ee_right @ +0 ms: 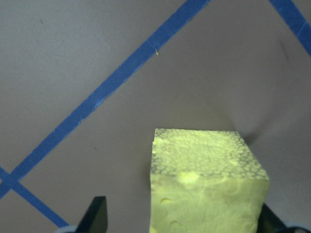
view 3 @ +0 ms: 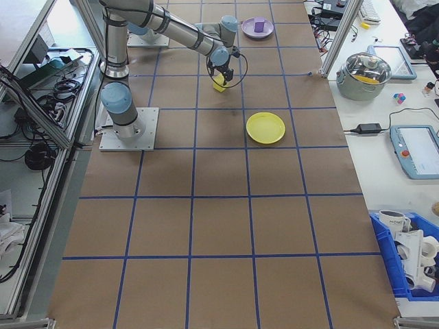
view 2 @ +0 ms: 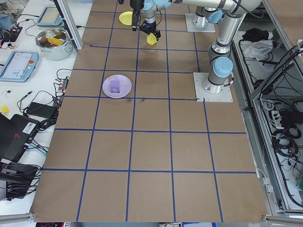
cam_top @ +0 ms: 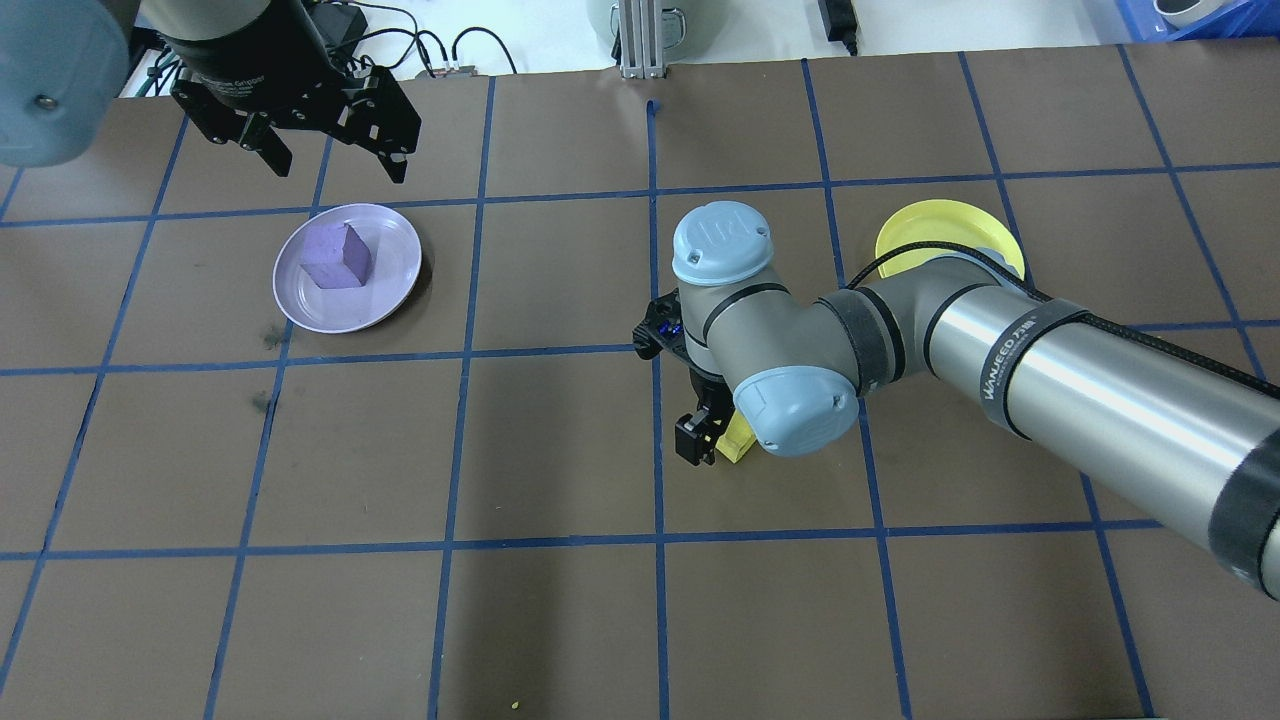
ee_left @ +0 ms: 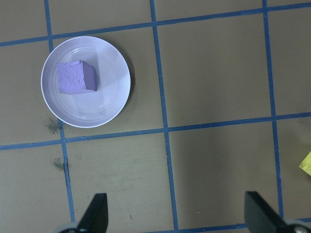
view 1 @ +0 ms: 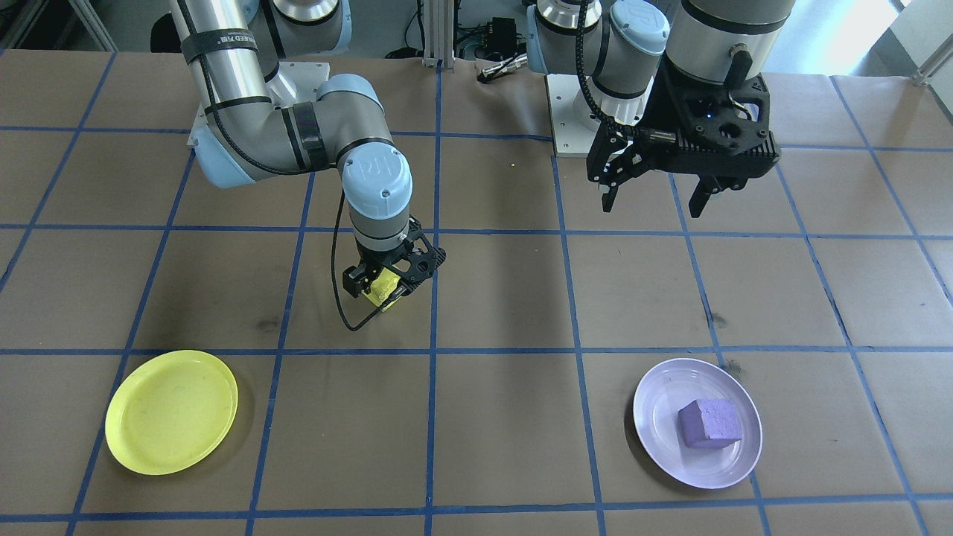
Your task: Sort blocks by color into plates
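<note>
So the right claw is gripping the yellow block between its fingers, and it's sitting low over the brown worktop near the middle, close to one of the blue tape lines. From the right wrist view the block is filling the lower part of the picture with the fingers on either side of it; can't really tell whether it's touching the paper or hanging just above it. The yellow plate is lying well apart from it, nothing in it.

The left claw is hovering high up on the other side with its fingers spread wide, holding nothing. The lavender plate is sitting on the worktop on that side, and the purple block is resting inside it, a bit off-centre. In the left wrist view the plate is showing at upper left.
</note>
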